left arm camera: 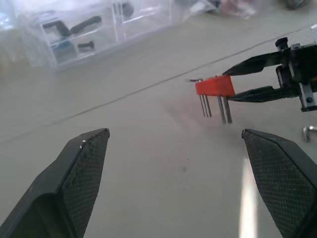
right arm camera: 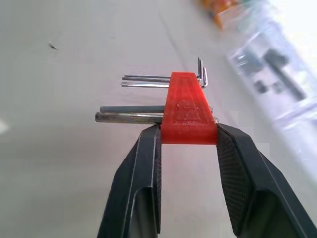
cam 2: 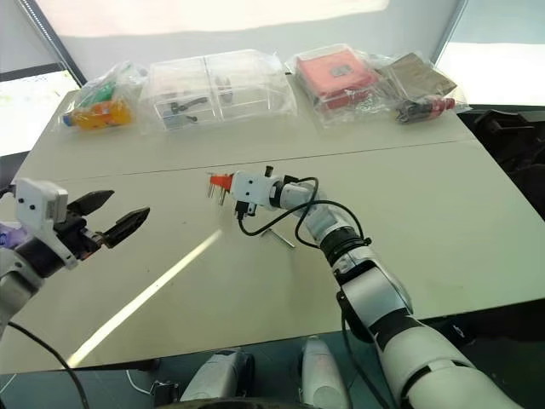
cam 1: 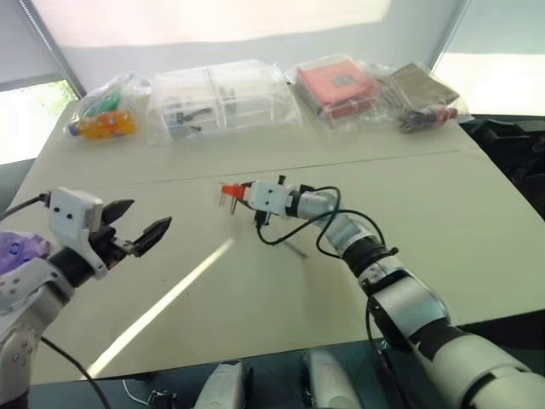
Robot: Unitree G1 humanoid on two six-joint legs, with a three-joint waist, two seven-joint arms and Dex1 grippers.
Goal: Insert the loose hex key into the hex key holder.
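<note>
Head view, right gripper (cam 1: 228,192) clamping the orange hex key holder (cam 1: 232,191) above the table (cam 1: 477,221), loose hex key (cam 2: 278,237) lying on it near the right arm, left gripper (cam 1: 138,223) hovering, jaws wide, left wrist view, holder's keys hanging downward, right wrist view, fingers (right arm camera: 143,168) pinching the holder's wide end

Both arms are made of silver-grey rounded segments with black joints between them. Each wrist carries a white box-shaped housing. The left gripper (cam 1: 140,223) and the right gripper (right arm camera: 188,136) have black tapered fingers (left arm camera: 81,178) with fine cross-hatched pads. A thin black cable loops along the right forearm.
</note>
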